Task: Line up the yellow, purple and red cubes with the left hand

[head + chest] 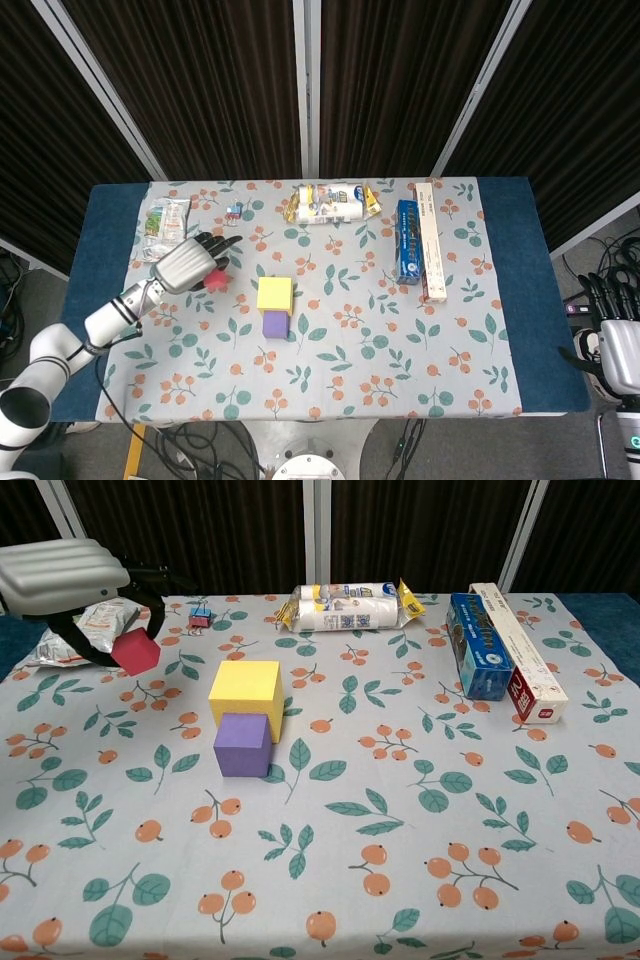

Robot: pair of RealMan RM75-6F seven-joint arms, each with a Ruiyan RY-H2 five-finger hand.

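The left hand (65, 578) grasps the red cube (134, 651), raised left of the yellow cube (246, 694). The purple cube (243, 745) touches the yellow cube's near side, so the red one likely extends that row.

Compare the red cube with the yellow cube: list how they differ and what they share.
Size: the red cube looks clearly smaller than the yellow cube.
Support: the red cube is held off the cloth by the left hand; the yellow cube sits on the table.
Pose: the red cube is tilted in the grip; the yellow cube lies flat, against the purple cube.
Shared: both are plain, single-coloured cubes.
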